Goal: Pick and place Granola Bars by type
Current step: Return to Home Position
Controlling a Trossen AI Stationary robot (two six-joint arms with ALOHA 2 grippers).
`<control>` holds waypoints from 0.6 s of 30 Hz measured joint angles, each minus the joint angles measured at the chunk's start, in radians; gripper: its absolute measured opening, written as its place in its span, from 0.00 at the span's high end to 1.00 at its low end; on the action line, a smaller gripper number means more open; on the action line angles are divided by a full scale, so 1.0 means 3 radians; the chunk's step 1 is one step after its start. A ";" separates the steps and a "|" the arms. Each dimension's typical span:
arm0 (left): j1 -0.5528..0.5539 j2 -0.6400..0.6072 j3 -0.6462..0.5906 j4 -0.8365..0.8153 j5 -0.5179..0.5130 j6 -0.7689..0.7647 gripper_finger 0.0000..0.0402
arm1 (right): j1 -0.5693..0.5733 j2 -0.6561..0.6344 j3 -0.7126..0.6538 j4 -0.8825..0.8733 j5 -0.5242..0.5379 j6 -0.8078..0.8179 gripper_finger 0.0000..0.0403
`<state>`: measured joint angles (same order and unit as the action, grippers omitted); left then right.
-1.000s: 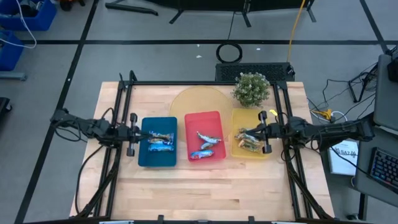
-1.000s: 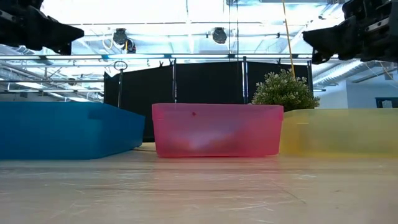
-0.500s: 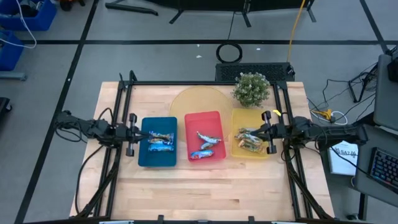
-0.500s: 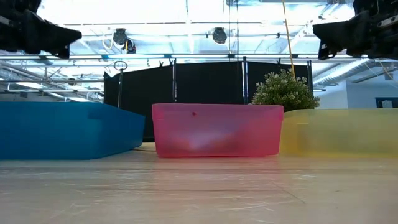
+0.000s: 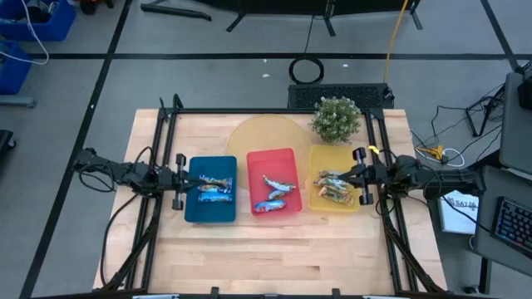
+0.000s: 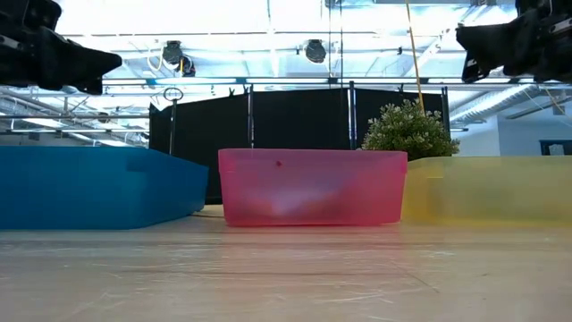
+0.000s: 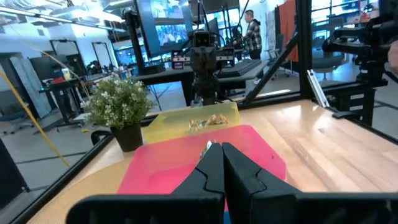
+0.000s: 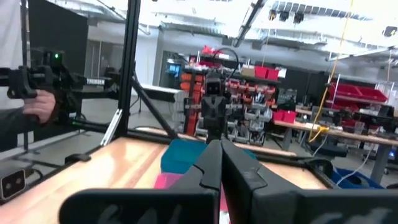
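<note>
Three trays (image 5: 209, 213), perhaps nine Granola Bars (image 5: 279, 186).

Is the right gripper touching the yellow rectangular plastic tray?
Apart. The low view shows the right gripper high above the yellow rectangular plastic tray, with clear space between them.

The counter (image 5: 266, 257) is showing pale wood grain. The blue tray (image 5: 208, 213) is sitting at 9 o'clock, the red tray (image 5: 270, 161) centrally, the yellow tray (image 5: 328, 157) at 3 o'clock. Granola Bars (image 5: 214, 189) are shining blue-white, and tan-brown in the yellow one.
</note>
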<state>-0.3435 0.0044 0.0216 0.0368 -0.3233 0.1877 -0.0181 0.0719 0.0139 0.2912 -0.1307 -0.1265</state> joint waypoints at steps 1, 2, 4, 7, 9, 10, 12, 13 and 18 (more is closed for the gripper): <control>0.0000 0.0000 0.0000 0.0000 0.0000 0.0011 1.00 | 0.0000 0.0000 0.0000 -0.0023 -0.0001 0.0002 1.00; 0.0000 0.0000 -0.0001 -0.0002 0.0004 0.0024 1.00 | 0.0000 0.0000 0.0000 -0.0027 -0.0001 0.0005 1.00; 0.0000 0.0004 -0.0001 -0.0004 0.0024 0.0032 1.00 | 0.0000 0.0000 0.0000 -0.0032 -0.0001 0.0005 1.00; 0.0000 0.0012 -0.0001 -0.0006 0.0024 0.0009 1.00 | 0.0000 0.0000 0.0000 -0.0042 -0.0001 0.0006 1.00; 0.0000 0.0013 -0.0001 -0.0010 0.0025 -0.0033 1.00 | 0.0000 0.0000 0.0001 -0.0042 -0.0003 0.0008 1.00; 0.0000 0.0013 -0.0001 -0.0011 0.0026 -0.0057 0.99 | 0.0000 0.0000 0.0001 -0.0034 -0.0002 0.0024 1.00; 0.0000 0.0013 -0.0001 -0.0013 0.0027 -0.0107 0.97 | 0.0000 0.0000 0.0001 0.0028 0.0001 0.0033 1.00; 0.0000 0.0013 -0.0003 -0.0013 0.0025 -0.0118 0.96 | 0.0000 0.0000 0.0001 0.0057 0.0001 0.0034 1.00; 0.0000 0.0013 -0.0003 -0.0014 0.0025 -0.0119 0.92 | 0.0000 0.0001 0.0001 0.0081 -0.0001 0.0034 1.00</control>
<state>-0.3435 0.0082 0.0208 0.0327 -0.3157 0.1520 -0.0181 0.0723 0.0143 0.3156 -0.1310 -0.1162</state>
